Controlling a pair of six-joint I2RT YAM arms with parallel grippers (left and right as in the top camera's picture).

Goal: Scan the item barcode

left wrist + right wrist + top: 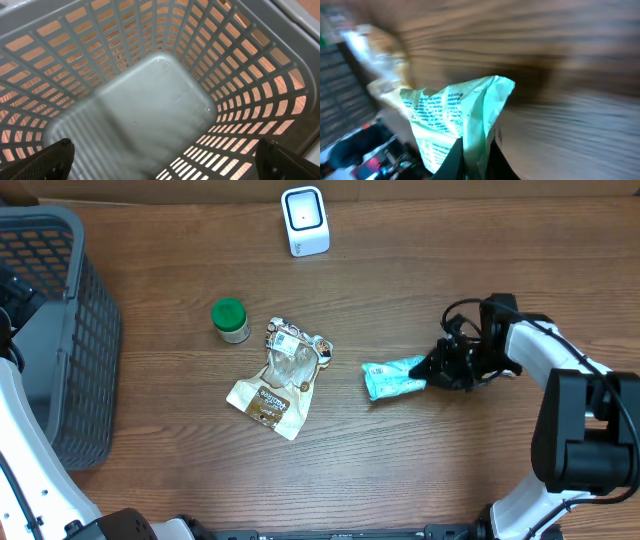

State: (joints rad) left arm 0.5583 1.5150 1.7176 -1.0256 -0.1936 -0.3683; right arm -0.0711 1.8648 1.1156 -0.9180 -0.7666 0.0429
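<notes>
- The grey basket (95,350) is set at the left edge. The left gripper (160,160) is held above its floor with jaws spread wide and nothing between them.
- The mint packet (392,378) is found right of centre just above the table, and its right end is pinched in the closed right gripper (437,368).
- Only an edge is held, so the packet may be dropped or folded when moved.
- The scanner (304,220) is placed well apart at the far edge. If the barcode is turned away from it, the read could be missed.
</notes>
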